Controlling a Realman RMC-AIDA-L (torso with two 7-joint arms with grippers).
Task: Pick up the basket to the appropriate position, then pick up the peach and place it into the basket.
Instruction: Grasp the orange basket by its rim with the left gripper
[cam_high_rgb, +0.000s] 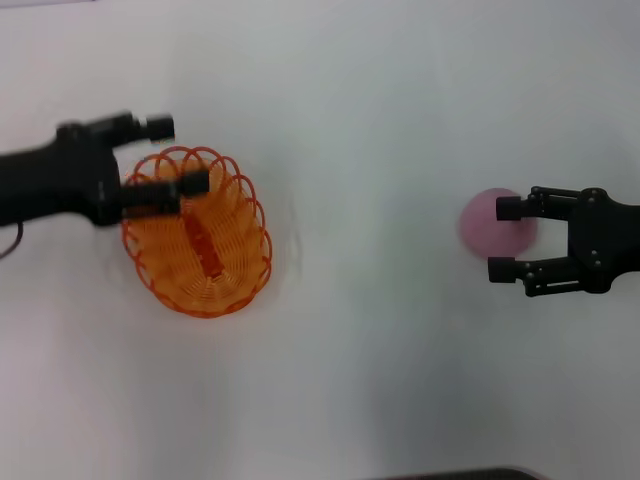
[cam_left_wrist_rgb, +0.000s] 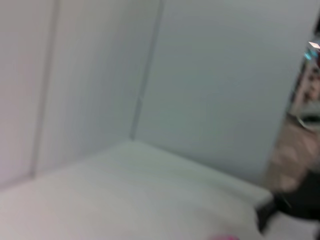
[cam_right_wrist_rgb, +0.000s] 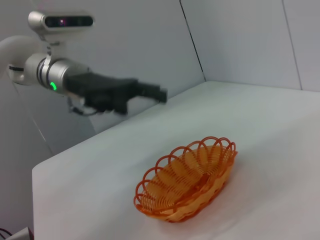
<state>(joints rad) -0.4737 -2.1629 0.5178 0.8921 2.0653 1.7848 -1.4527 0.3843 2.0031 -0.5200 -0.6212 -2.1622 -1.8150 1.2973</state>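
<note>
Pale panelled walls close in behind a plain white desk that carries only two things. The larger, an oval orange basket of looped plastic wire with a scalloped rim, rests toward the desk's left side; it looks light and springy, best pinched at the rim, where a finger can slip through a loop. The left gripper hangs above its far rim, jaws parted, clear of the wire in the right wrist view. Well apart, toward the right edge, sits the round pink peach, probably smooth and apt to roll, so take it across the middle. The right gripper reaches in at a tilt, open fingers above it, not closed.
</note>
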